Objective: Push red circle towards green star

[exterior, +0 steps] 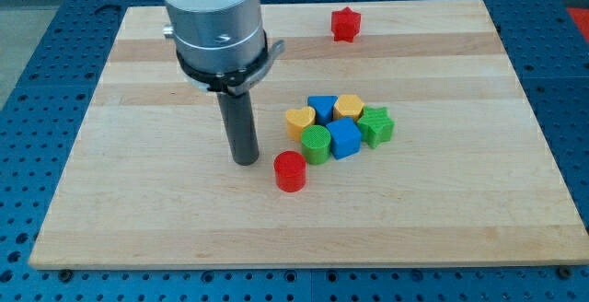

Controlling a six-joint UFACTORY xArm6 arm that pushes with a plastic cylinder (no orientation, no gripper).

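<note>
The red circle point(290, 171) stands on the wooden board, just below and left of a cluster of blocks. The green star point(375, 125) is at the cluster's right end. My tip point(245, 159) rests on the board a short way to the left of the red circle, slightly above it, not touching it. Between the red circle and the green star lie a green circle point(316, 143) and a blue cube point(344, 139).
The cluster also holds a yellow heart point(299, 121), a blue triangle-like block point(322, 108) and a yellow block point(349, 108). A red star point(345, 24) sits alone near the board's top edge. The wooden board point(138, 210) lies on a blue perforated table.
</note>
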